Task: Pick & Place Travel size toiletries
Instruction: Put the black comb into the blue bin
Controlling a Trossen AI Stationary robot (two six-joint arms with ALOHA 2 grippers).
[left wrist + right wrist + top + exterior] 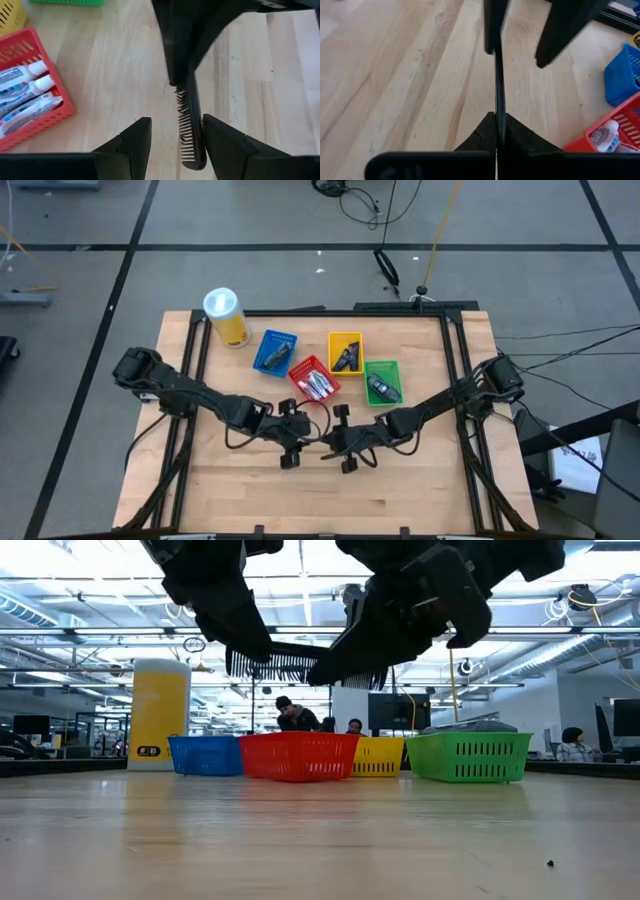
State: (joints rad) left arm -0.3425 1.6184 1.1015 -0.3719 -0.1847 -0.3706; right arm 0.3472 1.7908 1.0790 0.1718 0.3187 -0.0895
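Note:
A black comb [300,662] hangs level above the table's middle, teeth down, between my two grippers. My right gripper [499,122] is shut on it near its middle. My left gripper [175,127] is open, and one end of the comb stands between its fingers, close beside one of them. In the high view the grippers meet tip to tip, left [298,442] and right [338,442]. Silvery-white mini tubes [25,95] lie in the red basket [313,380]. Dark pieces lie in the blue basket [275,352], yellow basket [345,352] and green basket [382,380]. My right gripper pinches the comb's spine [499,107] near its middle between its two fingers, coming at a downward slant from the table's right and lying along the comb. The comb is lifted clear of the table and reaches out level toward the left gripper. My left gripper: the comb's end lies right beside one finger [220,137]; whether it touches, I cannot tell.
A tall yellow canister with a white lid [226,315] stands at the far left of the table. The baskets sit in a row on the far half. Bare wood [320,495] lies nearer than the grippers. People show in the room beyond the table.

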